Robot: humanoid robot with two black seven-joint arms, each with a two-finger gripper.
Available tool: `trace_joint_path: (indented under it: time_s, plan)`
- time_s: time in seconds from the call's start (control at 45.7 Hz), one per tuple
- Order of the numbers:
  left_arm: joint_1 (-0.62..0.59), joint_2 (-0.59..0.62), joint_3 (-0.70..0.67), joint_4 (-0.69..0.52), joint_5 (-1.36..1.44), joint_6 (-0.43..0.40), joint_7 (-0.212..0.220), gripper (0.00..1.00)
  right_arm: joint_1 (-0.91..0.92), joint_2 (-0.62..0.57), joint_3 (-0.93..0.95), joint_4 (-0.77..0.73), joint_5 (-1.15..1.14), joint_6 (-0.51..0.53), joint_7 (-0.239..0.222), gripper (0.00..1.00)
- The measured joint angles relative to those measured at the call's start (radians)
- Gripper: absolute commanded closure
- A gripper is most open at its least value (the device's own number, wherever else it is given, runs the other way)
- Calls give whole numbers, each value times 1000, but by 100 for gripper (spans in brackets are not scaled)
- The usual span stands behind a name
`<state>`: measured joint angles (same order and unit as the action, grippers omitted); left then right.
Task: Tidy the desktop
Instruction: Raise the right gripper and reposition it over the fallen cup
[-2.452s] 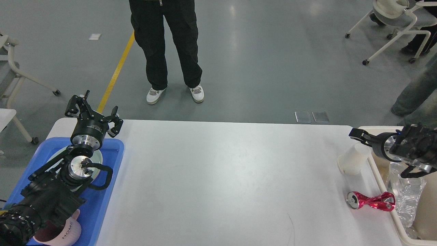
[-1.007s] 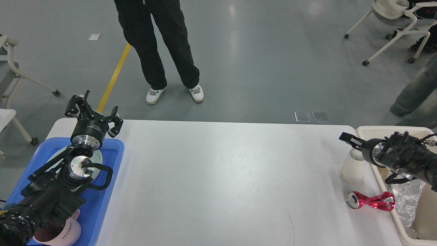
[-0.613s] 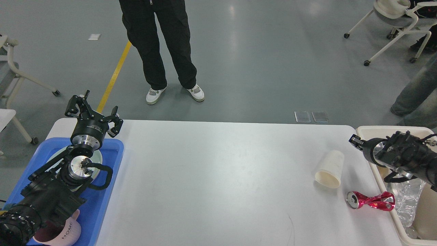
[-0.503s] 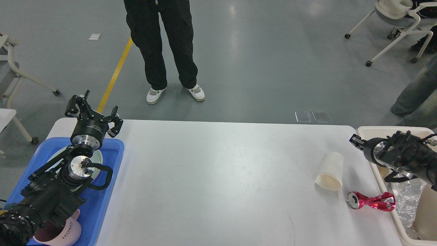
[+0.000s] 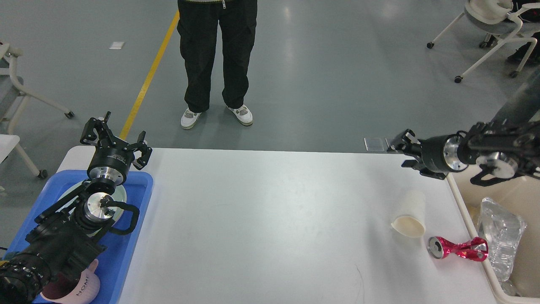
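The white desktop [image 5: 270,219] fills the lower view. A white paper cup [image 5: 410,214] lies on its side near the right edge, mouth toward me. A crushed red can [image 5: 457,249] lies just in front of it. My right gripper [image 5: 398,145] is open and empty, raised above the far right of the desktop, well behind the cup. My left gripper [image 5: 112,135] is open and empty, held above the far end of the blue tray [image 5: 126,253].
The blue tray at the left holds a pale plate [image 5: 122,196] and a pink mug [image 5: 80,289]. A cream bin [image 5: 506,278] at the right edge holds a crushed clear bottle [image 5: 502,236]. A person [image 5: 217,59] stands beyond the far edge. Chairs stand at far right and left.
The paper cup went from my right gripper at the bin's side to lying on the desktop. My right gripper let it go, then rose and swung left and away. The left arm has not moved.
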<state>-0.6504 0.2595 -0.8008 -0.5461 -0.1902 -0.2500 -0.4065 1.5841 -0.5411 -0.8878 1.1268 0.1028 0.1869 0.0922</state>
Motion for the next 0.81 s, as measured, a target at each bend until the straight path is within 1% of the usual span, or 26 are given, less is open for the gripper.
trace_joint_path:
  time_s: [0.109, 0.131, 0.241, 0.285, 0.35, 0.416, 0.503, 0.569, 0.657, 0.722, 0.81]
  plan:
    - [0, 0, 0, 0, 0, 0, 0, 4, 232, -17, -52, 239, -9, 37, 4, 0]
    - [0, 0, 0, 0, 0, 0, 0, 4, 325, -11, -83, 330, -15, 54, 7, 0]
    - [0, 0, 0, 0, 0, 0, 0, 4, 461, 33, -129, 475, -37, 73, 10, 0]
    - [0, 0, 0, 0, 0, 0, 0, 4, 493, 53, -141, 504, -48, 75, 10, 0]
    - [0, 0, 0, 0, 0, 0, 0, 4, 507, 72, -155, 508, -68, 73, 10, 0]
    - [0, 0, -1, 0, 0, 0, 0, 4, 493, 82, -175, 480, -98, 66, 8, 0]
    - [0, 0, -1, 0, 0, 0, 0, 4, 417, 84, -205, 398, -148, 53, 5, 0]
    - [0, 0, -2, -1, 0, 0, 0, 4, 319, 81, -226, 290, -188, 35, 5, 0]
    - [0, 0, -2, -1, 0, 0, 0, 4, 143, 72, -237, 94, -225, 16, 6, 0]
    - [0, 0, -2, -1, 0, 0, 0, 4, 31, 70, -236, -43, -233, 12, 9, 0]
    - [0, 0, -2, -1, 0, 0, 0, 4, -92, 70, -229, -190, -229, 8, 10, 0]
